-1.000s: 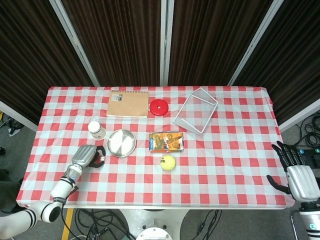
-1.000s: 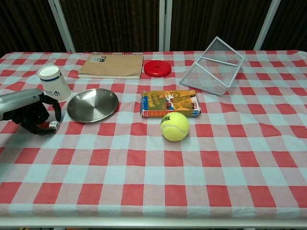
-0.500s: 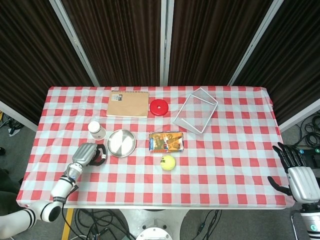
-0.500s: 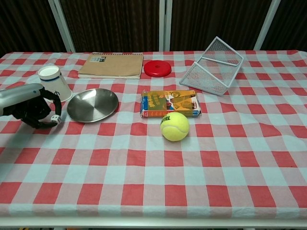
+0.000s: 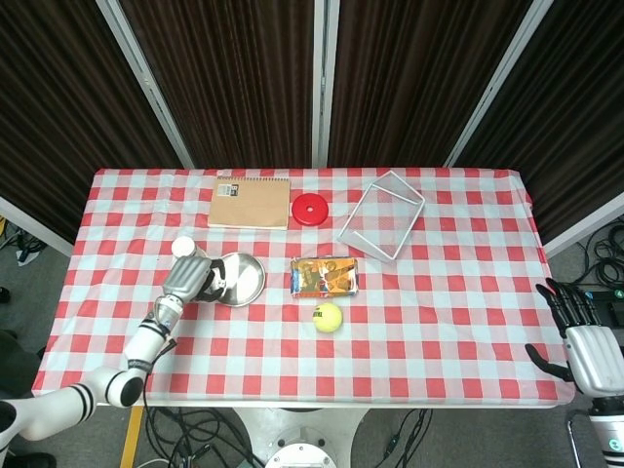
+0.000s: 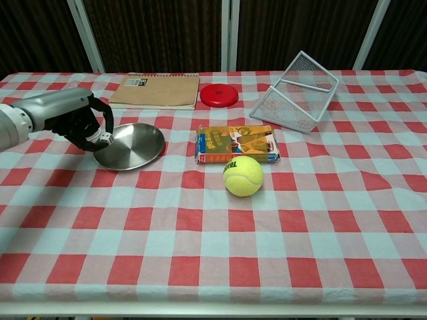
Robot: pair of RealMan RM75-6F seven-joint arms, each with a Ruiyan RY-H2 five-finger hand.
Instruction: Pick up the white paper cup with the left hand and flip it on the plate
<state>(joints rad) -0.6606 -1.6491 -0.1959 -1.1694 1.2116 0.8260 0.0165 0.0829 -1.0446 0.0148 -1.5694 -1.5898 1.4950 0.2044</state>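
The white paper cup (image 5: 183, 247) stands upside down left of the round steel plate (image 5: 244, 278) in the head view; only its base shows beyond my left hand (image 5: 193, 280). In the chest view my left hand (image 6: 77, 120) covers the cup entirely. Its curved fingers hang over the plate's (image 6: 133, 150) left rim, and a small white die shows between them. My right hand (image 5: 583, 341) hovers off the table's right front corner with its fingers spread, holding nothing.
A snack packet (image 6: 236, 144) and a tennis ball (image 6: 243, 175) lie right of the plate. A brown notebook (image 6: 155, 91), a red lid (image 6: 219, 95) and a tilted wire basket (image 6: 297, 91) sit along the back.
My left hand moved forward and to the right, from the table's front left up to the cup and the plate's left rim. The right hand has barely moved.
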